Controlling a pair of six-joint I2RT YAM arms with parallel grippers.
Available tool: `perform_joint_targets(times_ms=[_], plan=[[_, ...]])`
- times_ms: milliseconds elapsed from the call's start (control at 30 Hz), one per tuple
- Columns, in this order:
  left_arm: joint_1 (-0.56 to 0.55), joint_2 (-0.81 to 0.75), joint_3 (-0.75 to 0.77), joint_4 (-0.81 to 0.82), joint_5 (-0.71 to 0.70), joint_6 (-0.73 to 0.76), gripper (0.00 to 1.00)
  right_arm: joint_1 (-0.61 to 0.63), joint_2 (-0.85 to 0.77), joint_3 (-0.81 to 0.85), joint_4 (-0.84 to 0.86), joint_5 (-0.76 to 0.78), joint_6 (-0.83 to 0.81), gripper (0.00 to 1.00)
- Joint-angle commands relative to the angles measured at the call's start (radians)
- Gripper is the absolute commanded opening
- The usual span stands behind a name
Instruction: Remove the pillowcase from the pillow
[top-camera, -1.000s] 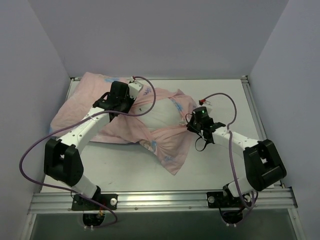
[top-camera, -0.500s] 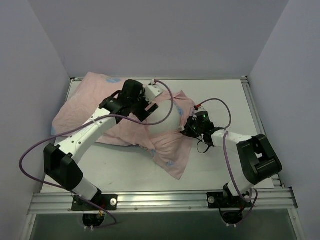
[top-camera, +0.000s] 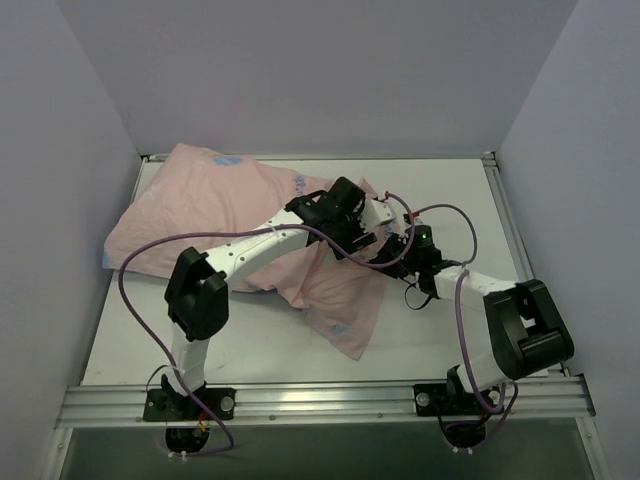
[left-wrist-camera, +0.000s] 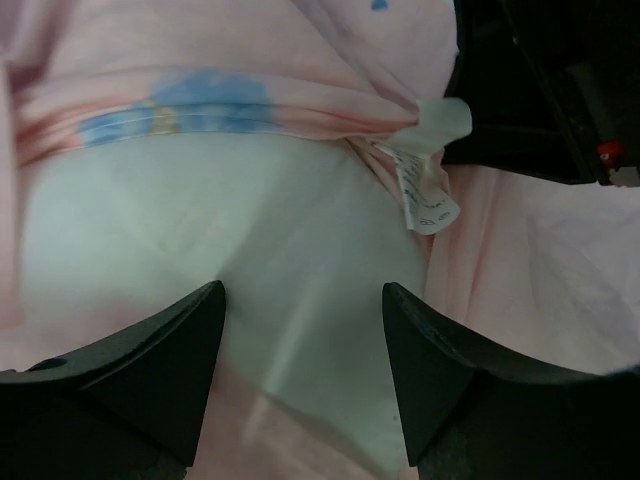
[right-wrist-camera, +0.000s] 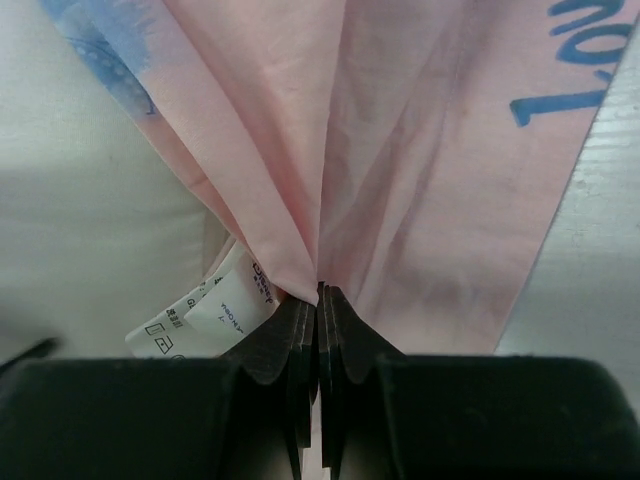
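The pillowcase (top-camera: 200, 215) is laid pink side up across the table (top-camera: 450, 190), its long axis running far-left to near-right. Its gathered hem, beside a care label (right-wrist-camera: 215, 305), is pinched by the closed right gripper (right-wrist-camera: 318, 300). The left gripper (left-wrist-camera: 300, 300) is spread empty over the exposed white pillow (left-wrist-camera: 250, 230).

I'm holding the left arm (top-camera: 260, 245) stretched from its base at the table's near left edge, folded at the elbow and slanting rightward to the middle of the table. The left gripper (left-wrist-camera: 300, 300) is pointing down with its two fingers (left-wrist-camera: 150, 370) standing well apart. I'm running the right arm (top-camera: 480, 290) up from the near right edge, its forearm lying low and pointing left. The right gripper (right-wrist-camera: 318, 295) is sitting just beside the left one, jaws pressed together, pinching a fold of the pillowcase (right-wrist-camera: 400, 150).
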Motion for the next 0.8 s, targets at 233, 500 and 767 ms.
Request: perform_joint_targets(times_ms=[233, 500, 767], plan=[[-0.010, 0.115, 0.095, -0.005, -0.113, 0.093, 0.86, -0.039, -0.073, -0.066, 0.025, -0.052, 0.112, 0.00], [0.013, 0.199, 0.044, 0.044, -0.247, 0.143, 0.48, -0.046, -0.125, -0.066, -0.012, -0.026, 0.101, 0.00], [0.042, -0.134, -0.271, 0.096, -0.166, 0.158, 0.02, -0.166, -0.080, -0.046, -0.063, 0.052, 0.044, 0.00]])
